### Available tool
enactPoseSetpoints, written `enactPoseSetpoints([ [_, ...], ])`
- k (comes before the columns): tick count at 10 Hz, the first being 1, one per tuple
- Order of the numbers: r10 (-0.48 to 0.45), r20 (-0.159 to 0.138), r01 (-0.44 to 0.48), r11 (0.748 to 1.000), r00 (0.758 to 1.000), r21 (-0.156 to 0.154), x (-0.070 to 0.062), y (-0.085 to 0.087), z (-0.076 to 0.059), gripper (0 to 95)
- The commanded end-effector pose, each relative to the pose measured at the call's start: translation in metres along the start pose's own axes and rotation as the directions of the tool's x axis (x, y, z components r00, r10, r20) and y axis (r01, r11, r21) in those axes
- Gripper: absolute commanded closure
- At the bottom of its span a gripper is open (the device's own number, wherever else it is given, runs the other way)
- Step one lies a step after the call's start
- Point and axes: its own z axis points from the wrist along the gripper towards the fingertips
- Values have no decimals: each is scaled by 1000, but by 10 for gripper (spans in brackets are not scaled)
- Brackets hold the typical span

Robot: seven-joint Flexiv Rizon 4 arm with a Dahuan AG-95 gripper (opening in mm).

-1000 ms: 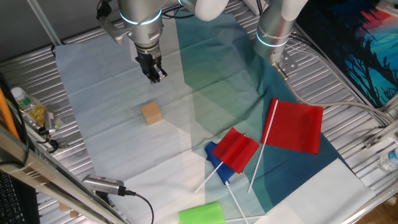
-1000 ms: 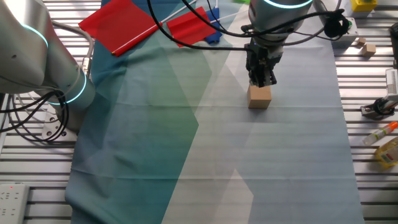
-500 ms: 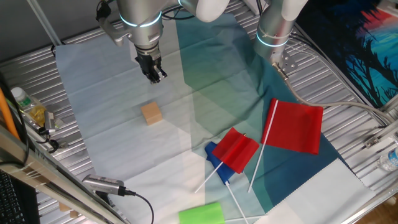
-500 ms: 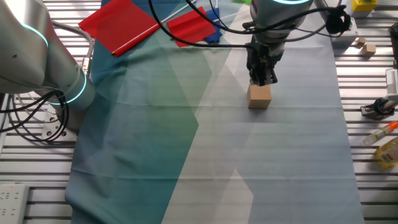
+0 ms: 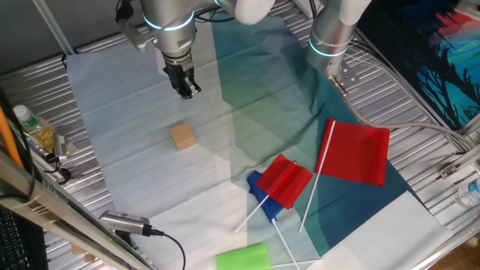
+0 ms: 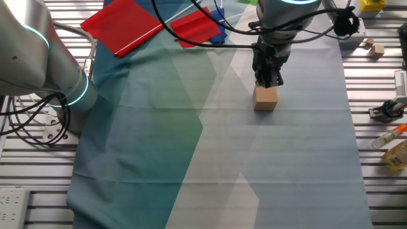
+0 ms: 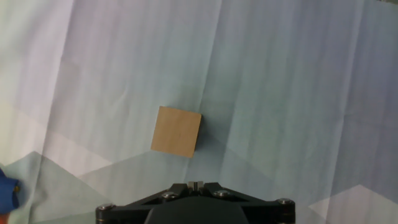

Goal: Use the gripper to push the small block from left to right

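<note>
The small block (image 5: 182, 136) is a light tan wooden cube resting on the pale cloth. It also shows in the other fixed view (image 6: 266, 98) and in the hand view (image 7: 177, 131). My gripper (image 5: 187, 93) hangs on the arm with the cyan ring, above the cloth and a short way beyond the block, apart from it. In the other fixed view the gripper (image 6: 268, 81) stands just above and behind the block. In the hand view its tips (image 7: 196, 184) are pressed together with nothing between them.
Two red flags (image 5: 354, 153) (image 5: 285, 180) and a blue piece lie to the right on the teal cloth. A green flag lies at the front edge. An idle silver arm (image 5: 330, 34) stands at the back right. Bottles and cables (image 5: 34, 131) sit at the left.
The gripper has stayed in the same place. The block has not moved.
</note>
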Motion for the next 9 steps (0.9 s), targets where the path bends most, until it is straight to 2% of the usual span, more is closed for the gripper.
enactPoseSetpoints([
  [1,5,1,-5,1000,1000,0,-1,-1,-1,950],
  [3,16,3,-16,1000,1000,0,-2,-3,-1,950],
  [6,-5,2,5,1000,1000,-20,-19,-32,-2,950],
  [9,-7,11,7,1000,1000,-19,-24,-35,19,950],
])
